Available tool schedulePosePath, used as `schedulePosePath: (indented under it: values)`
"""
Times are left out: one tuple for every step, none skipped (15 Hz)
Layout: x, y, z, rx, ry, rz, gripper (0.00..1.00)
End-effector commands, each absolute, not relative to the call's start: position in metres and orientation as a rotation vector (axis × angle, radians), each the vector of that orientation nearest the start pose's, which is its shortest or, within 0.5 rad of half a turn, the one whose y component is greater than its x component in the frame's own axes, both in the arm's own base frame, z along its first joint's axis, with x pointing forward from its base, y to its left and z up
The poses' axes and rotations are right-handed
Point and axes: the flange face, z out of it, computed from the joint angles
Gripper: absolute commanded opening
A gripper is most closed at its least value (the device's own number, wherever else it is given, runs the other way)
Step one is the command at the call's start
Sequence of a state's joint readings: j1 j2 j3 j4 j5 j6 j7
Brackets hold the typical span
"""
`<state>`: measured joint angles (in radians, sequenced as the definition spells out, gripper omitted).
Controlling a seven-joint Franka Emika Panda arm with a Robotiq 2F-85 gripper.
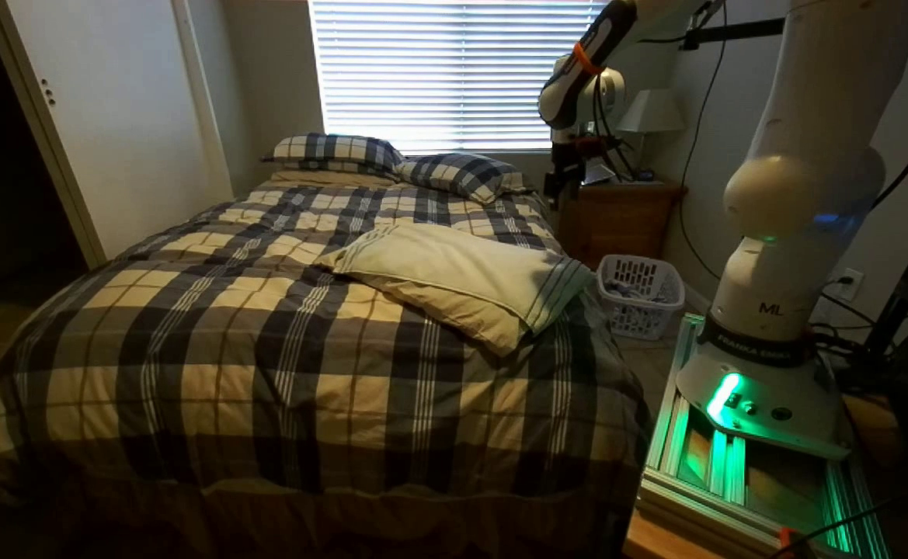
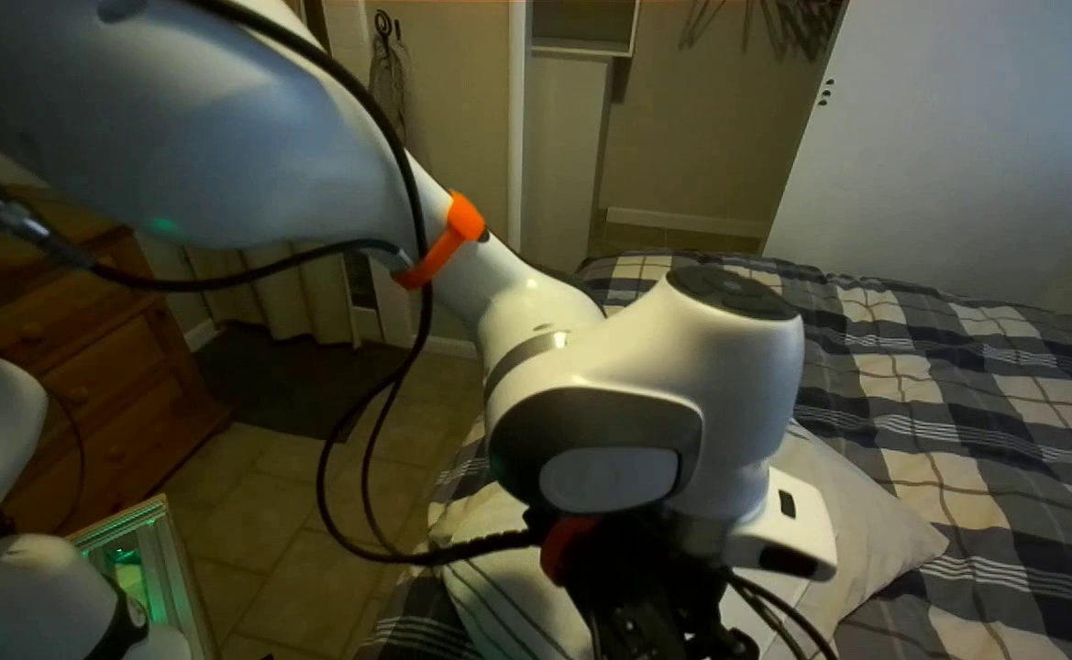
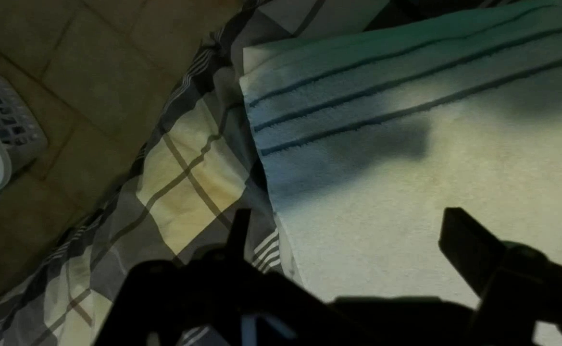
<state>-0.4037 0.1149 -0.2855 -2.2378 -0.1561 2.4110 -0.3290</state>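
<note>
The gripper (image 3: 348, 211) points down over one side of a bed (image 1: 267, 373), its black fingers (image 3: 468, 245) spread wide with nothing held between them; in the wrist view one finger appears over the plaid cover (image 3: 194, 192) and the other over a pale cloth (image 3: 405, 206) with dark stripes, the cloth's edge running between the two. The cloth lies across a pillow (image 1: 492, 330) set at a slant on the bed; it seems to be a towel laid on top, though the dim light makes that hard to settle. In an exterior view the gripper (image 1: 562, 190) hangs in the air, apart from both; as best judged, this is a hover before contact, and a grip on the cloth from here would call for lowering with one finger either side of its edge, then closing without shoving the pillow.

Farther out, a white basket (image 1: 640, 322) stands on the tiled floor (image 3: 103, 91) beside the bed; two plaid pillows (image 1: 337, 151) lie at the bed's head, below a blind-covered window (image 1: 438, 78); a lamp (image 1: 650, 112) stands on a wooden nightstand (image 1: 617, 225); the arm (image 2: 737, 367) reaches over the bed from its base (image 1: 772, 396), where a green light (image 1: 724, 394) glows; beyond the base, in an exterior view, is a wooden dresser (image 2: 91, 376).
</note>
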Motion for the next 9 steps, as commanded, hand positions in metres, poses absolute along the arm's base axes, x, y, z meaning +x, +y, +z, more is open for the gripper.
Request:
schedulePosePath:
  values:
    - [0.424,-0.319,0.349,-3.318,0.402,0.046,1.00]
    - [0.429,-0.313,0.354,-3.339,0.399,0.049,1.00]
    - [0.432,-0.308,0.358,-3.348,0.397,0.054,1.00]
    - [0.435,-0.303,0.362,-3.361,0.392,0.054,1.00]
    - [0.438,-0.299,0.365,-3.376,0.390,0.059,1.00]
    - [0.440,-0.294,0.368,-3.384,0.384,0.059,1.00]
    - [0.442,-0.290,0.372,-3.395,0.385,0.061,1.00]
    - [0.444,-0.286,0.375,-3.404,0.382,0.064,1.00]
    - [0.446,-0.283,0.378,-3.414,0.378,0.061,1.00]
